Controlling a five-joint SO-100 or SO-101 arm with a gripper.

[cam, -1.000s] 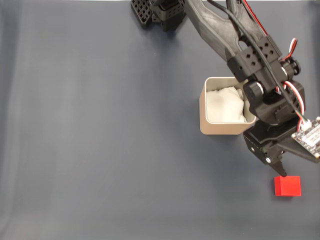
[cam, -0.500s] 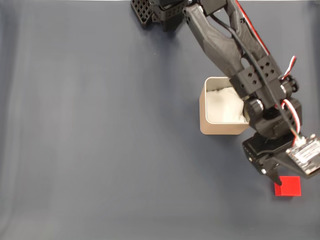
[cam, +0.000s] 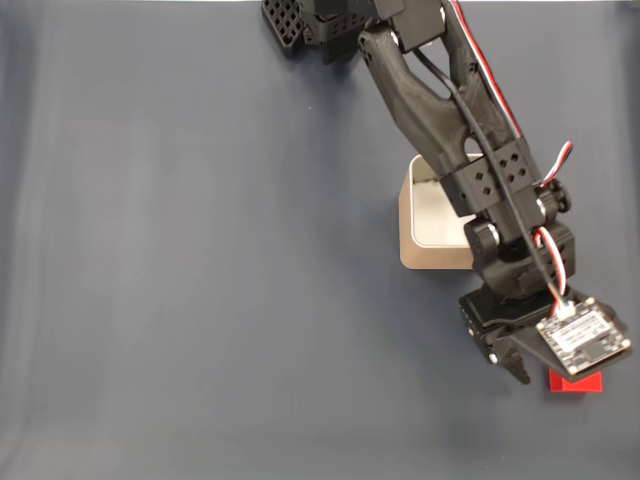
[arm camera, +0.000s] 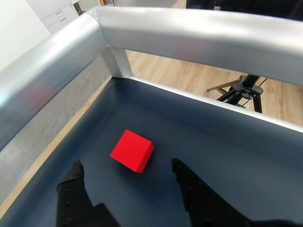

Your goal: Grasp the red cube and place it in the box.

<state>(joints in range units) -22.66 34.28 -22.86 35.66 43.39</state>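
Black gripper (arm camera: 127,172) fingers are spread wide apart on the dark mat (cam: 200,300), with the cube (arm camera: 132,150) sitting loose between their tips, not touched. From above, the cube (cam: 577,382) peeks out at 5 o'clock from the box (cam: 425,225), near the mat's edge, with lots of bare mat toward 9 o'clock.

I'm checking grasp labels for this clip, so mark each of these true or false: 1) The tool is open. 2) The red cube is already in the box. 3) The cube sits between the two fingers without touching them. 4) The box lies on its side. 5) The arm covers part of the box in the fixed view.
1) True: in the wrist view the tool stands open.
2) False: the red cube rests on the dark table, apart from the box.
3) True: in the wrist view a gap shows on each side of it.
4) False: it stands upright, its opening facing up.
5) True: the arm crosses its right part.
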